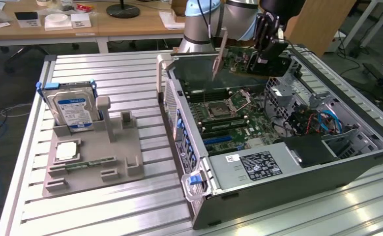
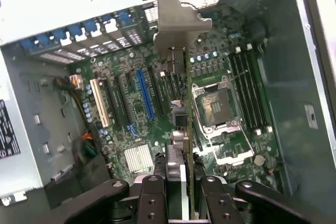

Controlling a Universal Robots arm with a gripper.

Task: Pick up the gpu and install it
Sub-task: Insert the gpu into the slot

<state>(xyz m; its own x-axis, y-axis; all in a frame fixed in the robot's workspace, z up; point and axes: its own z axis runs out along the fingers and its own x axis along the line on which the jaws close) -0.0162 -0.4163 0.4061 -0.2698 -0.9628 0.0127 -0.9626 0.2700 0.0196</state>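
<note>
My gripper (image 1: 265, 60) is closed on the gpu (image 1: 242, 62), with the fingers (image 2: 152, 199) pressed against both flat faces, so the card hangs on edge with its green board upright. In the exterior view I hold it in the air over the far end of the open computer case (image 1: 348, 162), higher than the case rim and clear of the motherboard (image 1: 227, 120). The silver end bracket (image 1: 220, 51) points down towards the case wall on the exterior view's left. From the wrist view the card is edge-on, a thin line running away from the fingers, and its bracket is at the far end. Beneath it the long blue slot (image 2: 145, 95) lies on one side and the CPU socket (image 2: 215, 106) on the other. Well apart on the table, the hard drive (image 1: 73, 110) stands in the grey holder (image 1: 116, 157)
</note>
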